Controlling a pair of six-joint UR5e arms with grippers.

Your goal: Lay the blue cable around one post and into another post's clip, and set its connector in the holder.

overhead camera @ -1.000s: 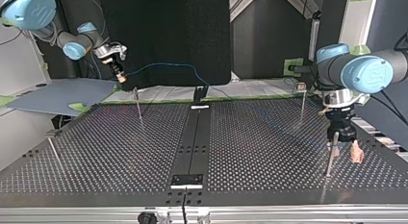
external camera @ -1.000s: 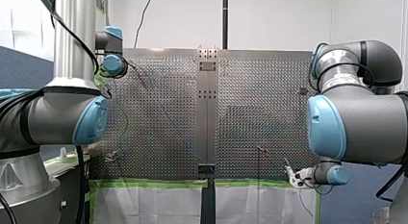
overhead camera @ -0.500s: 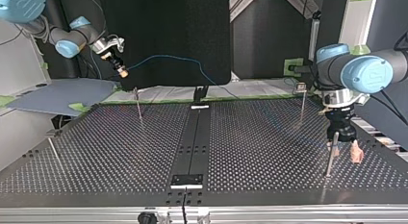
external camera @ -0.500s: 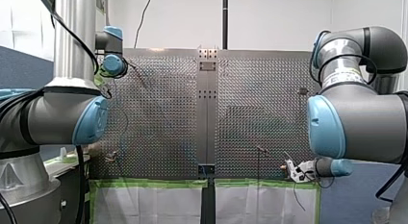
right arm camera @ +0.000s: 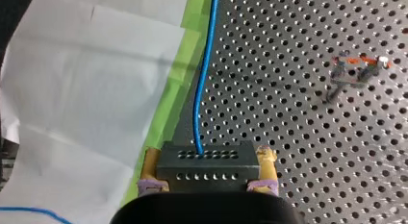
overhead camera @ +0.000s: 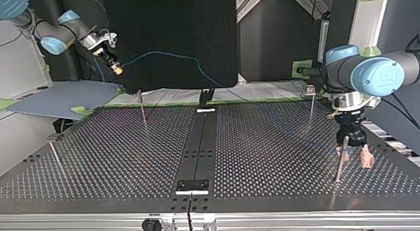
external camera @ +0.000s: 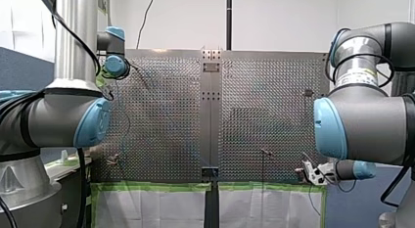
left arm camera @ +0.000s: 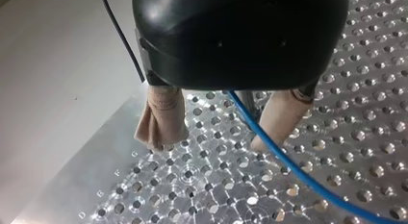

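The perforated table (overhead camera: 124, 156) filled the top view. My right arm (overhead camera: 54, 40) came in off its far left corner, well up in the air, while my left arm (overhead camera: 376, 75) hung over the right edge, toward the near corner.

On my right gripper (right arm camera: 209, 156), the yellow-padded fingers (right arm camera: 267, 159) were clamped on both ends of the black connector (right arm camera: 207, 168), held above the table's green-taped edge! On my left gripper (left arm camera: 208, 140), the beige fingers (left arm camera: 161, 118) were spread apart, gripping nothing, low over the holes.

The blue cable (overhead camera: 168, 55) left the connector, arched across the dark backdrop (overhead camera: 173, 23) beyond the far edge and dropped toward that edge's middle. In the left wrist view it ran out from under the gripper body, crossed in front of one finger and went off over the table.

A thin post (overhead camera: 339, 164) stood just beside my left gripper. A second post (overhead camera: 142, 107) rose by the far edge, below the connector and apart from it.
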